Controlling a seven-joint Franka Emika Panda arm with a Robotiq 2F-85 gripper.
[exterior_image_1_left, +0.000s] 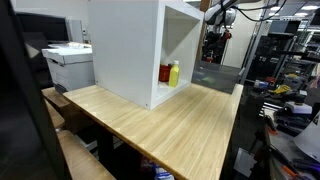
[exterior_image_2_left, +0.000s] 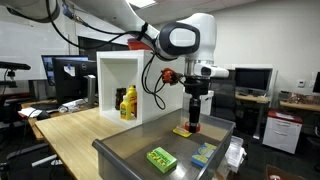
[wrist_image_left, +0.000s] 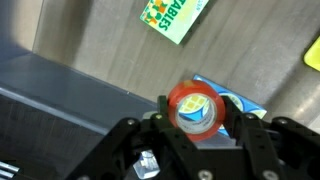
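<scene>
While the pincer (exterior_image_2_left: 193, 123) hangs straight down over the grey plastic bin (exterior_image_2_left: 135, 146), its black fingers (wrist_image_left: 157, 112) are pinching a roll of red tape (wrist_image_left: 195, 107) from both sides. In the wrist view a flat blue box (wrist_image_left: 242, 102) lies just beneath the roll. A green printed packet (wrist_image_left: 175, 16) lies well apart.

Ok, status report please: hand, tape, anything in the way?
Hand closed on roll of red tape, tape over plastic tray. Blue packet close beside it; green box lies apart. Nothing seen blocking.
</scene>
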